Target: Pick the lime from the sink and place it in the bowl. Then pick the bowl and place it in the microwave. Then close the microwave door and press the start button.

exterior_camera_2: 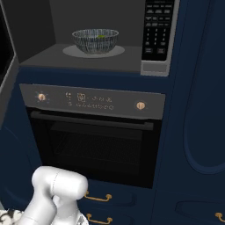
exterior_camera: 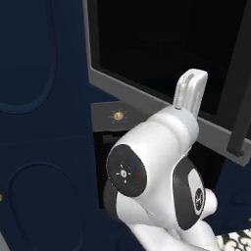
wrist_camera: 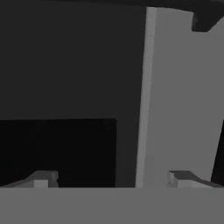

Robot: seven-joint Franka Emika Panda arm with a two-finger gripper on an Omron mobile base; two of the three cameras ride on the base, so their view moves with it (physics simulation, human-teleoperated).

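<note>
Two light grey fingertips of my gripper (wrist_camera: 109,178) stand wide apart, holding nothing. Round streaked bowl (exterior_camera_2: 95,40), rim up, sits inside the microwave (exterior_camera_2: 101,57), lime (exterior_camera_2: 101,36) within it.

Left base view: high behind the arm, facing forward and down, close on the open microwave door (exterior_camera: 162,54) and an oven knob (exterior_camera: 117,116). Right base view: from right, facing forward at the microwave (exterior_camera_2: 96,39) cavity above the oven (exterior_camera_2: 92,132); both share the oven panel. Hand view: hand (wrist_camera: 111,178) tips apart, very near the door's grey edge.
</note>
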